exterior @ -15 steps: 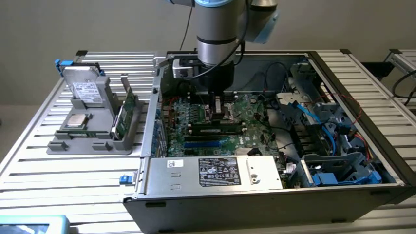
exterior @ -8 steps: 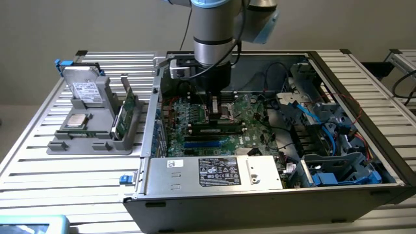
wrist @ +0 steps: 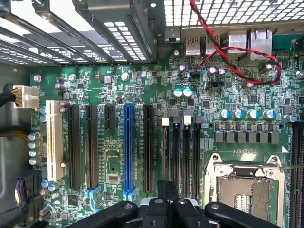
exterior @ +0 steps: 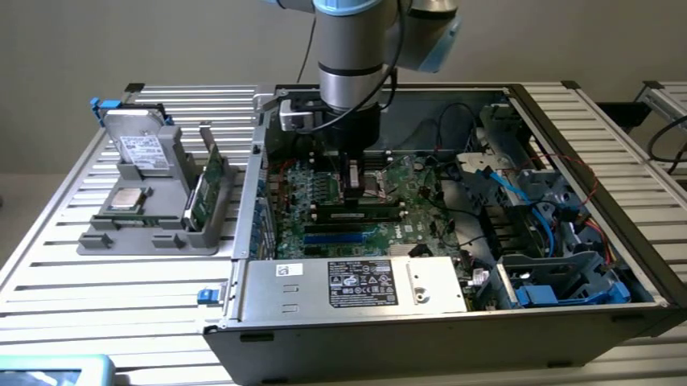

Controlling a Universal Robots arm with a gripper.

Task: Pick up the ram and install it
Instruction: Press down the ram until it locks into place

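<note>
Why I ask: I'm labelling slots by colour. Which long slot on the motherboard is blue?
The single blue slot mid-row, flanked by black slots; the other coloured one, the white slot, ends the row.

The arm (exterior: 349,48) comes straight down from above, wrist vertical, with the gripper (exterior: 352,173) pointing down at the low end. In the wrist view the gripper (wrist: 164,209) is just black linkage, so no clear read on the jaws.
</note>
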